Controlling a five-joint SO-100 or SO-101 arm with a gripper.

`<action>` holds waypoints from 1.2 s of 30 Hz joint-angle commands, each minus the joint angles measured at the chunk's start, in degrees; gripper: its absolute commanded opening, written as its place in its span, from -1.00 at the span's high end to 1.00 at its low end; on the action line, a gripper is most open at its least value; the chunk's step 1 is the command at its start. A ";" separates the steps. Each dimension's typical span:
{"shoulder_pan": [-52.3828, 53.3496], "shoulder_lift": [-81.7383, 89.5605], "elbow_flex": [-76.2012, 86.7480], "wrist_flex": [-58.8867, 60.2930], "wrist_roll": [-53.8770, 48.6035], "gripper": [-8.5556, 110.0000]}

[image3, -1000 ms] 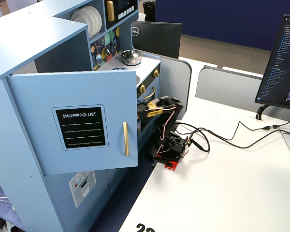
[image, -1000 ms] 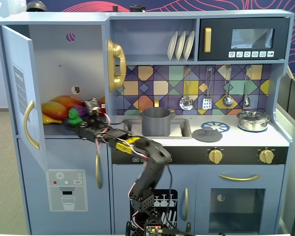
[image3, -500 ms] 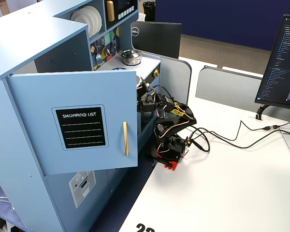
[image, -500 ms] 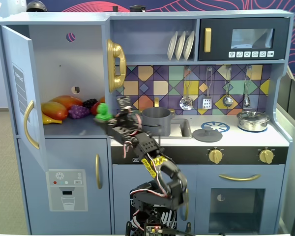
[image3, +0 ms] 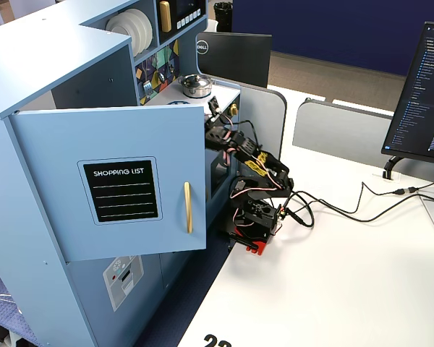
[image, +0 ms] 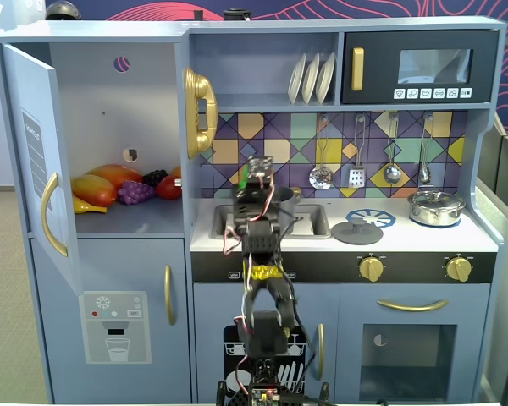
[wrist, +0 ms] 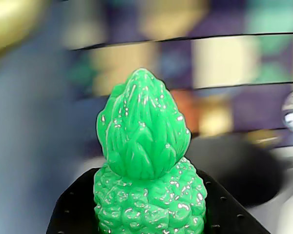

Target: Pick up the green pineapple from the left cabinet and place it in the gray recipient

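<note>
In the wrist view the green pineapple [wrist: 149,165] fills the middle, leafy top up, clamped between my gripper's [wrist: 149,200] two black jaws. In a fixed view my gripper [image: 252,175] hangs over the sink area, right of the left cabinet [image: 123,101], with a sliver of green [image: 242,179] showing in it. The gray recipient [image: 283,200] stands in the sink just behind and right of the gripper, mostly hidden by the arm. The cabinet door [image: 35,161] stands open; in another fixed view the door [image3: 108,181] hides the cabinet's inside and the gripper [image3: 214,114] reaches over the counter.
Orange, red and purple toy fruits [image: 118,188] lie on the cabinet shelf. A gold phone [image: 200,110] hangs on the cabinet's right wall. A flat gray lid [image: 356,231] and a shiny lidded pot [image: 436,205] sit on the counter. Utensils [image: 356,156] hang above.
</note>
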 commanded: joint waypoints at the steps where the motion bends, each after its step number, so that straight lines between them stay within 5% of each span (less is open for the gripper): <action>1: 3.69 -10.28 -9.84 -6.42 0.88 0.86; 9: 3.25 -27.07 -18.72 -11.87 -1.05 0.86; 12: 3.43 -29.18 -19.34 -14.15 2.02 0.49; 16: 4.66 -31.38 -20.57 -14.15 1.32 0.30; 24: 6.33 -28.48 -20.92 -11.60 1.76 0.31; 36: 4.39 6.33 -7.82 31.38 -4.39 0.67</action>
